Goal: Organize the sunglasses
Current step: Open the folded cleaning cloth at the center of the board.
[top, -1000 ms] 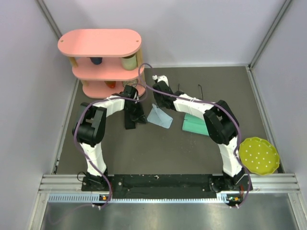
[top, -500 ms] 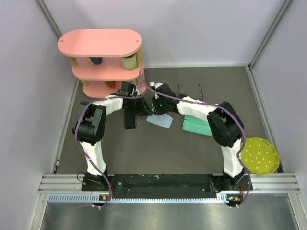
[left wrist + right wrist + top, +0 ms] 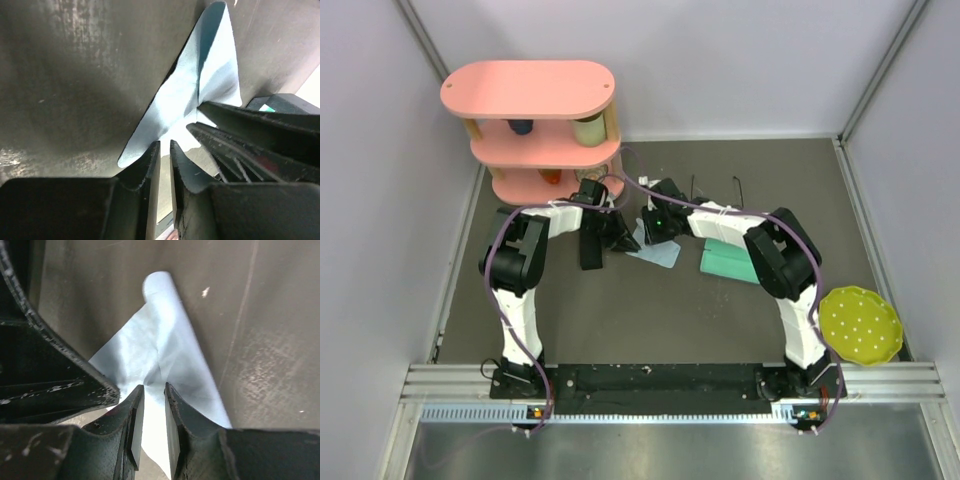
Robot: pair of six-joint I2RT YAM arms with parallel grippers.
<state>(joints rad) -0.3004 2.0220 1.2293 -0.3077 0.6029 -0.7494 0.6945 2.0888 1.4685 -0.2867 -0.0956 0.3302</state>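
Sunglasses cannot be clearly made out; thin dark wires [image 3: 695, 185] behind the right arm [image 3: 725, 222] may be one pair. Cloth [image 3: 662, 254] is clamped mid-table by left gripper [image 3: 164, 146] and right gripper [image 3: 154, 389]; nothing is judged tidied yet, so most is left
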